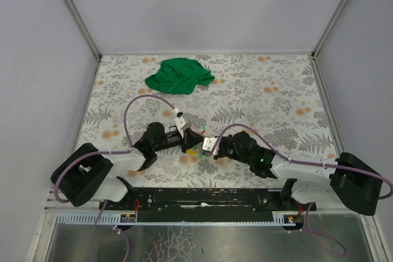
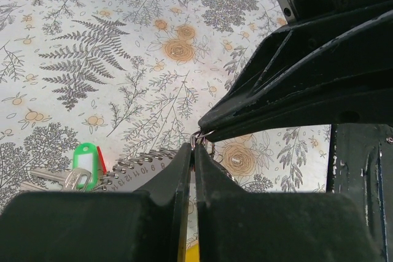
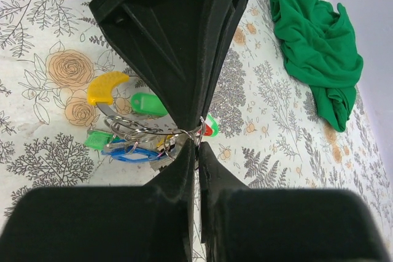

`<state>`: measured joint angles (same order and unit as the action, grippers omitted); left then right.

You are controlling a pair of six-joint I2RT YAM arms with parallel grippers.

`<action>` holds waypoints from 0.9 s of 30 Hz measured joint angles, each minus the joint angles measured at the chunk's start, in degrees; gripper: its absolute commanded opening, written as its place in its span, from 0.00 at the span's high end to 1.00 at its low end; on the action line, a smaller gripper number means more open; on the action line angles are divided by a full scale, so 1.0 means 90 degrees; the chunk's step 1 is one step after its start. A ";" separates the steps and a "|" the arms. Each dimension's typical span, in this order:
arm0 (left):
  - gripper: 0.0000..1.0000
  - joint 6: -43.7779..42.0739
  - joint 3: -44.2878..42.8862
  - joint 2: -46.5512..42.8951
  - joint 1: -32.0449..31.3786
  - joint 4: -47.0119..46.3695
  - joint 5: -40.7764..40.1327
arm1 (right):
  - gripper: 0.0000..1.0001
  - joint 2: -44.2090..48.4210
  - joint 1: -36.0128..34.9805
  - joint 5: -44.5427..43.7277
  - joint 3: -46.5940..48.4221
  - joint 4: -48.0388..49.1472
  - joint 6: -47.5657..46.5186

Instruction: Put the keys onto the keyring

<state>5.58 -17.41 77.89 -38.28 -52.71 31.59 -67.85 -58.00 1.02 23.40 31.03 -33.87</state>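
Observation:
Both grippers meet tip to tip low over the table in the top view, left gripper (image 1: 194, 142) and right gripper (image 1: 205, 146). In the right wrist view my right gripper (image 3: 198, 145) is shut on the thin wire of the keyring (image 3: 141, 131), and the left gripper's fingers (image 3: 184, 59) come down onto the same spot. Several keys hang or lie by the ring: yellow (image 3: 107, 85), green (image 3: 147, 104), blue (image 3: 132, 153), red (image 3: 209, 131). In the left wrist view my left gripper (image 2: 194, 149) is shut on the wire. A green key (image 2: 86, 156) lies to its left.
A crumpled green cloth (image 1: 179, 75) lies at the back of the floral table and also shows in the right wrist view (image 3: 319, 41). A grey numbered toothed tag (image 2: 132, 170) lies under the left fingers. The left arm's purple cable (image 1: 144, 99) arcs over the table.

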 measured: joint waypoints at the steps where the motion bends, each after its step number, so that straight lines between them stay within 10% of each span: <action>1: 1.00 -0.0002 0.0000 -0.0010 0.0000 0.0002 -0.0017 | 1.00 -0.0022 0.0000 -0.0002 0.0027 -0.0032 -0.0002; 27: 1.00 0.2552 0.1081 0.0466 -0.0923 -0.2569 -0.3449 | 1.00 -0.0233 -0.0114 0.0170 0.0158 0.0119 0.0187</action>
<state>28.56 -7.68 82.08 -46.59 -75.83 0.56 -69.95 -59.02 2.55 24.82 32.10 -32.18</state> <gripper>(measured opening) 0.009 0.055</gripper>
